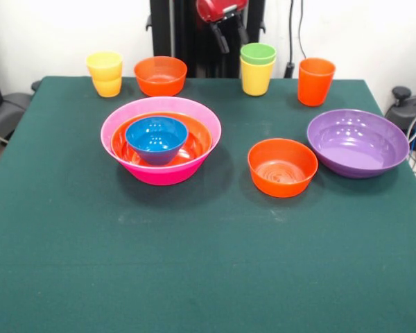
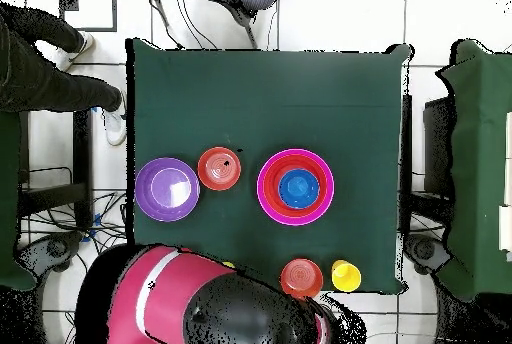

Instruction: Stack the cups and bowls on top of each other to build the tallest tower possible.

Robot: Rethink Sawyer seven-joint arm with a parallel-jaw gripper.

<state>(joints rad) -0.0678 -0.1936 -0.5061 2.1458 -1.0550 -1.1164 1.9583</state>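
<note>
The tower (image 1: 159, 142) is a big pink bowl (image 1: 163, 173) holding the wide orange bowl (image 1: 198, 143) with the small blue bowl (image 1: 157, 136) inside it. In the overhead view the pink bowl's rim (image 2: 264, 186) rings the blue bowl (image 2: 298, 188). One small orange bowl (image 1: 282, 166) and the purple bowl (image 1: 358, 142) stand to the right. Along the far edge stand a yellow cup (image 1: 105, 73), a small orange bowl (image 1: 160, 75), a green cup (image 1: 258, 53) nested in a yellow cup (image 1: 256, 78), and the tall orange cup (image 1: 315, 81). My gripper (image 1: 230, 35) hangs open and empty above the far edge.
The green table (image 1: 194, 263) has wide bare cloth at its near half. In the overhead view my arm (image 2: 160, 300) covers some of the cups at the bottom. A person's dark trouser legs show at the top left, off the table.
</note>
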